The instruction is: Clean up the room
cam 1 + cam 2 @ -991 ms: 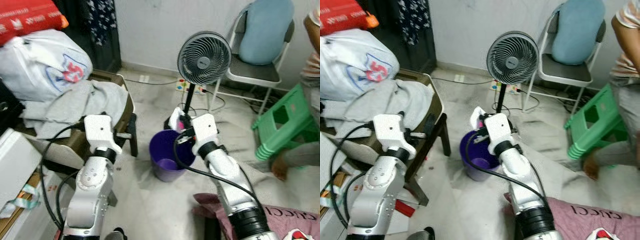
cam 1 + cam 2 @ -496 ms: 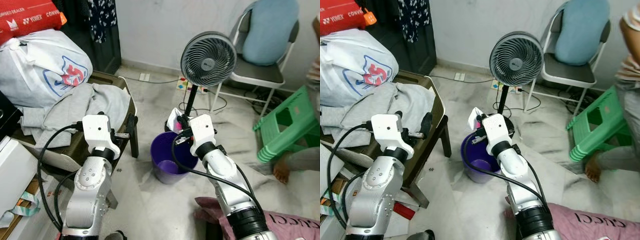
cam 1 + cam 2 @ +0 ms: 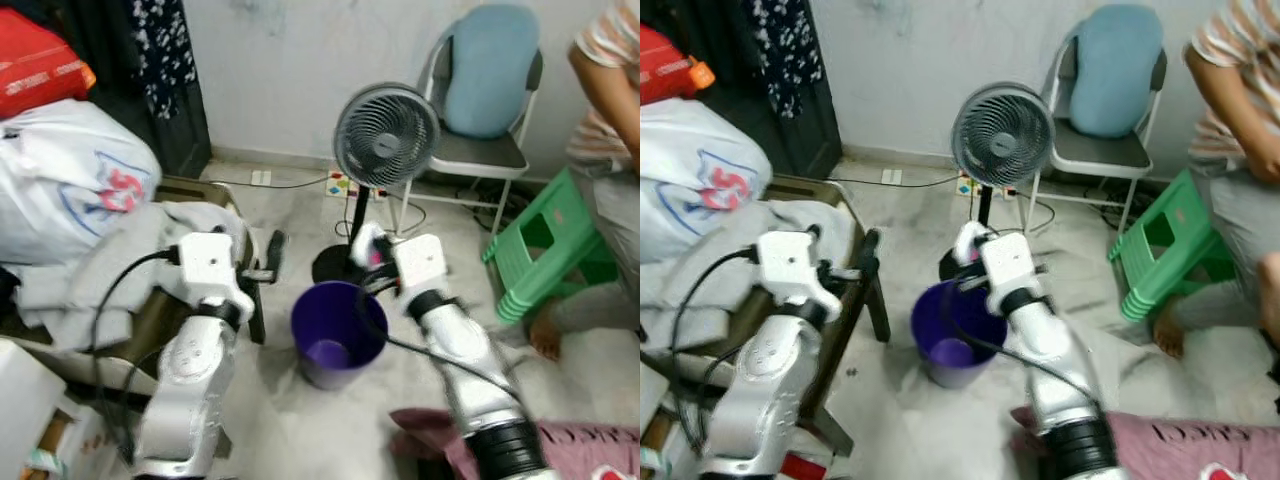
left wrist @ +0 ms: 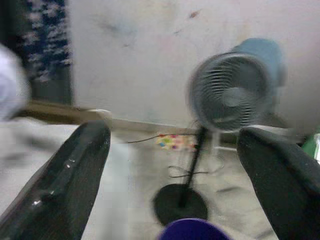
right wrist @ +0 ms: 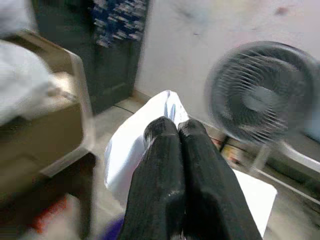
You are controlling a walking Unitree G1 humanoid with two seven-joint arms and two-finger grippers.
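A purple bucket (image 3: 338,335) stands on the pale floor in front of me. My right gripper (image 3: 364,252) hangs over the bucket's far rim, shut on a white and pink wrapper (image 5: 131,148). In the right wrist view both black fingers (image 5: 172,165) press together on the white sheet. My left gripper (image 3: 270,256) is held out to the left of the bucket, next to a brown chair. In the left wrist view it stands open (image 4: 175,190) with nothing between the fingers, and the bucket's rim (image 4: 192,231) shows below.
A standing fan (image 3: 386,135) is just behind the bucket, with a cord and power strip (image 3: 340,184) on the floor. A brown chair (image 3: 180,300) piled with grey clothes and a white bag (image 3: 70,185) is at left. A folding chair (image 3: 480,100), a green stool (image 3: 545,245) and a seated person (image 3: 610,120) are at right.
The whole picture has shifted and blurred, so the camera moved; more of the person shows. My right gripper still holds the wrapper over the bucket's far rim.
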